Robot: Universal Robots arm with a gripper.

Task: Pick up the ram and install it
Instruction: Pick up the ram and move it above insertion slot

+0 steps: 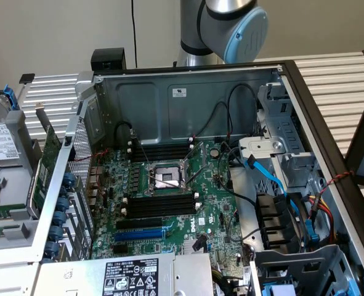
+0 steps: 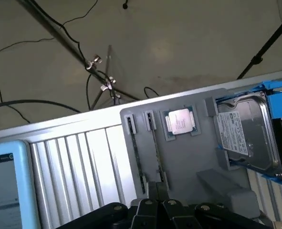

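Note:
Two thin ram sticks stand on edge in narrow slots of a grey holder tray (image 2: 198, 162): one ram stick (image 2: 137, 157) and a second ram stick (image 2: 156, 150) beside it. My gripper (image 2: 157, 191) hangs over the tray, its black body close above one end of the two sticks and touching neither. In the exterior view the open computer case shows the green motherboard (image 1: 212, 203) with empty long black memory slots (image 1: 160, 203) in front of the processor socket (image 1: 163, 179) and more memory slots (image 1: 160, 151) behind it.
The tray also holds a processor chip (image 2: 180, 120) and a hard drive (image 2: 248, 136) in a blue frame. An upright green expansion card (image 1: 45, 169) stands outside the case at the exterior view's left. Cables (image 1: 265, 176) and drive bays crowd the case's right side. My arm's elbow (image 1: 231, 24) rises behind the case.

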